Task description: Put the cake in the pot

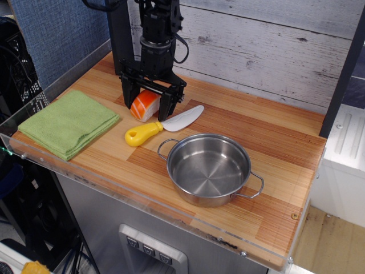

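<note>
The cake (pixel 145 105) is a small half-round orange piece with white stripes, lying on the wooden counter at the back left. My black gripper (pixel 148 108) has come down over it, open, with one finger on each side of the cake; I cannot tell whether the fingers touch it. The pot (pixel 209 168) is a shallow shiny steel pot with two wire loop handles, standing empty toward the front, to the right of the cake.
A white toy knife with a yellow handle (pixel 161 127) lies between the cake and the pot. A folded green cloth (pixel 69 123) lies at the left. A grey plank wall runs along the back. The counter's front edge (pixel 142 208) has a clear acrylic lip.
</note>
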